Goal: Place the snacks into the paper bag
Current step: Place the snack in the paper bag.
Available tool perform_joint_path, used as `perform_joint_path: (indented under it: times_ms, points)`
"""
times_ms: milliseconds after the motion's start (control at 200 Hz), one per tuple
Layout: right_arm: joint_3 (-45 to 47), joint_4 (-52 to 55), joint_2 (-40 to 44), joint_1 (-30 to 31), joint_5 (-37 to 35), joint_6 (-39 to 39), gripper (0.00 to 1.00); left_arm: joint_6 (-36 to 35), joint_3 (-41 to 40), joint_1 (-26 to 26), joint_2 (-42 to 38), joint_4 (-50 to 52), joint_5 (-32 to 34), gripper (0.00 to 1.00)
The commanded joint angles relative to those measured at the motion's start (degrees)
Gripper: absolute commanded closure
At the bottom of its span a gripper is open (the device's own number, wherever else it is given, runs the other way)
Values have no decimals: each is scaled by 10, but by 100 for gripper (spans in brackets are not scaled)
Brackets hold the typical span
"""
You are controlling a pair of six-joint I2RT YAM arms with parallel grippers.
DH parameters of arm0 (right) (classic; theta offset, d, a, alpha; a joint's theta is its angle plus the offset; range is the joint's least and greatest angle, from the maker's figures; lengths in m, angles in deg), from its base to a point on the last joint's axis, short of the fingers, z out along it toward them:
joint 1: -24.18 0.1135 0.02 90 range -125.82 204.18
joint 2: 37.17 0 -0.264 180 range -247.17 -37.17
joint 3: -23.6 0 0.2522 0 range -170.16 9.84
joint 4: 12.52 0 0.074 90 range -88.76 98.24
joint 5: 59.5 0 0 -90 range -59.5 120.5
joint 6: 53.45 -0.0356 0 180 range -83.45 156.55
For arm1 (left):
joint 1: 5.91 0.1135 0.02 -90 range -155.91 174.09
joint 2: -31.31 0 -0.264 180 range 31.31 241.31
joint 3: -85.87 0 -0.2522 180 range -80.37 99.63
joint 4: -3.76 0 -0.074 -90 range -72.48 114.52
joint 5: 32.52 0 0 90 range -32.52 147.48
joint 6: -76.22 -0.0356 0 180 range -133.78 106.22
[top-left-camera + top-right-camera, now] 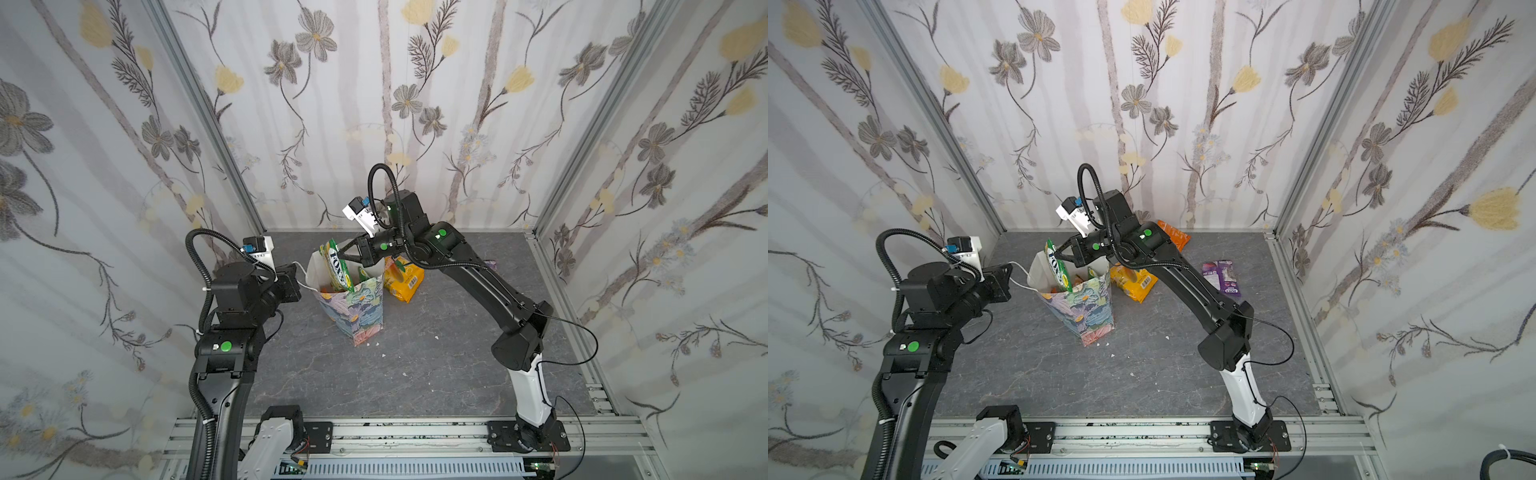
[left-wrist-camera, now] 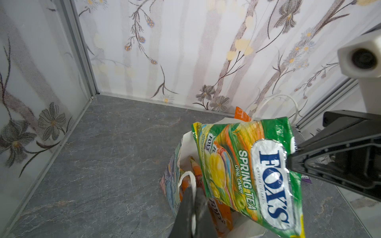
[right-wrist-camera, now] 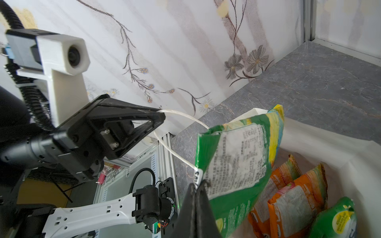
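The right claw (image 1: 341, 254) is clenched on a green snack packet (image 1: 335, 268), which is hung partly inside the open paper bag (image 1: 359, 318). The cord handle (image 2: 187, 173) is gripped by the left claw (image 2: 193, 190). Insertion is in hand; lowering and then release are called for.

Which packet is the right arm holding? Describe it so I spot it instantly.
Find the floral paper bag mid-table. At its open mouth the right gripper pinches the green packet. Unlike packets lying inside, it sticks up above the rim, showing a white FOX'S oval.
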Motion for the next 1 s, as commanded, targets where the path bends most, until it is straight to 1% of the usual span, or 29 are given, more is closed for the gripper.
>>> perform_joint_path:
  times_ms: [0,195,405,539,649,769,994]
  points:
    - [-9,13,25,1,16,12,100,-9,3,1,2,-13,9,100]
    - [-9,25,22,3,2,0,100,-1,2,1,0,-21,3,100]
    - [-8,9,1,3,0,-24,100,-11,3,1,-3,-4,17,100]
    - [-9,5,-4,2,16,-51,100,-10,2,1,-3,-7,13,100]
    - [-9,21,-7,1,7,-53,100,-9,2,1,-1,-10,11,100]
    - [-9,26,-21,-1,17,-58,100,-8,2,1,1,-11,8,100]
    - [-12,-9,-48,-5,39,-85,100,-8,2,1,2,-11,11,100]
